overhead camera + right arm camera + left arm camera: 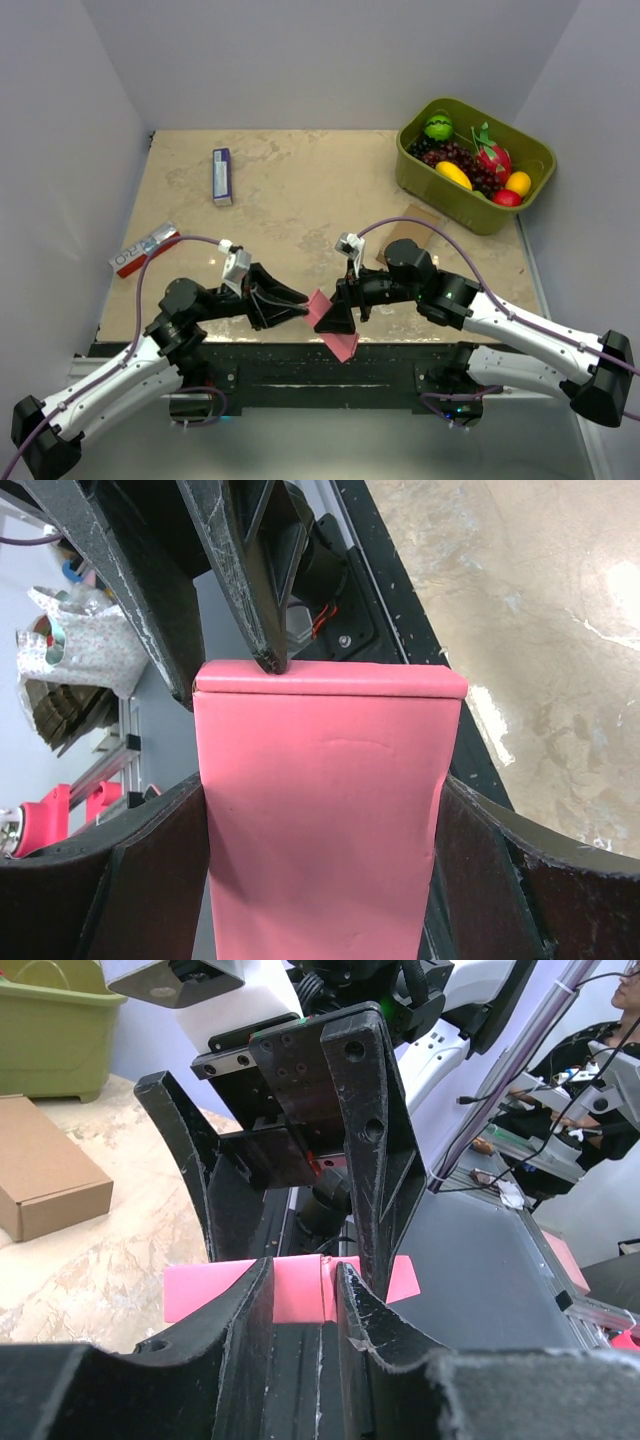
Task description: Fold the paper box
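Paper box (320, 810): pink, formed, held off the table (300, 190) at its near edge. It is clamped across its width by the right gripper (322, 790), both fingers pressed to its long sides. The long axis slants across the line of the left gripper (302, 1275), met at a corner, whose half-closed jaws are set astride the folded end edge. Whether that edge is actually pinched cannot be told. The end fold is judged the left arm's work.

Pretty sure it's a robotics lab. White panels (60, 150) box in the table (300, 190), and cable-covered benches (540, 1155) sit behind.
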